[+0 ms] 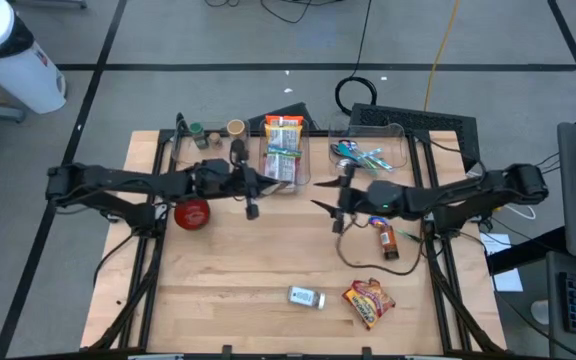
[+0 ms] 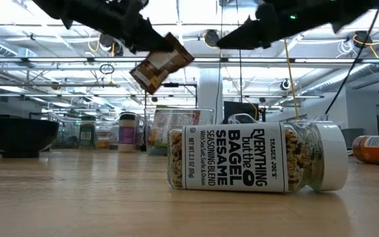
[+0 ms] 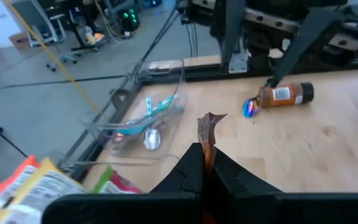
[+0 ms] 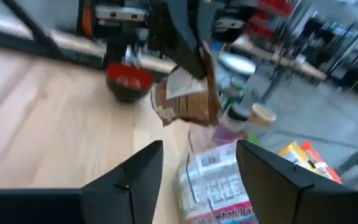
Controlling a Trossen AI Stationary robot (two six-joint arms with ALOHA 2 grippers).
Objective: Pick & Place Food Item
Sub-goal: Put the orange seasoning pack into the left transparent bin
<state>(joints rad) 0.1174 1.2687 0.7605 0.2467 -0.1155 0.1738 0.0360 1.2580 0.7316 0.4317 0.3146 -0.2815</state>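
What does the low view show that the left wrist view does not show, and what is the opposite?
Only the low view shows the Trader Joe's Everything but the Bagel seasoning jar lying on its side, and the black bowl. Only the left wrist view shows the clear bin holding utensils. Both show the brown snack packet, which the left gripper pinches above the table, and the orange-labelled bottle lying on the wood.

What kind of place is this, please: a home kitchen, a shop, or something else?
Probably a robotics lab or workshop, not a kitchen: a wooden table on a black frame, loose cables on the grey floor, and exposed ceiling pipes with strip lights.
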